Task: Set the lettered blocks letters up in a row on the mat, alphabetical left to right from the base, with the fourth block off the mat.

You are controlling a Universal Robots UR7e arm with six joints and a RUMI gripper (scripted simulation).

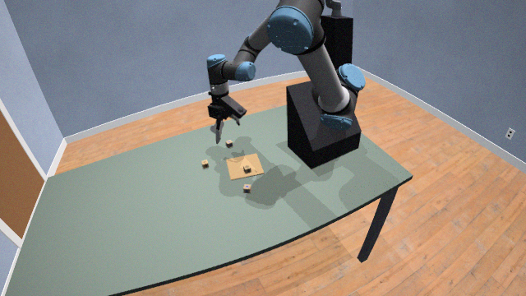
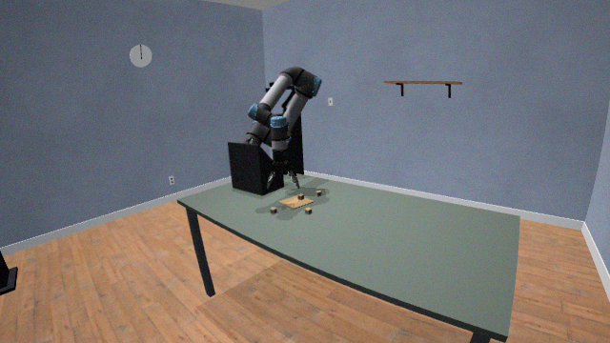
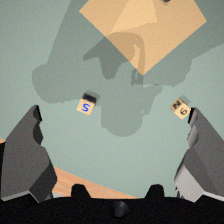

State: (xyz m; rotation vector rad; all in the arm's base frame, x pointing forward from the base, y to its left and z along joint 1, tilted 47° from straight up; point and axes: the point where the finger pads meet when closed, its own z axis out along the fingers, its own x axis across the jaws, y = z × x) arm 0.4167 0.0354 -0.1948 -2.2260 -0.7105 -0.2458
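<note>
Block S [image 3: 86, 106] skewed, tool [image 3: 112, 150] open above

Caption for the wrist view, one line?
Open gripper above the table, S block between its fingers; mat ahead.
</note>
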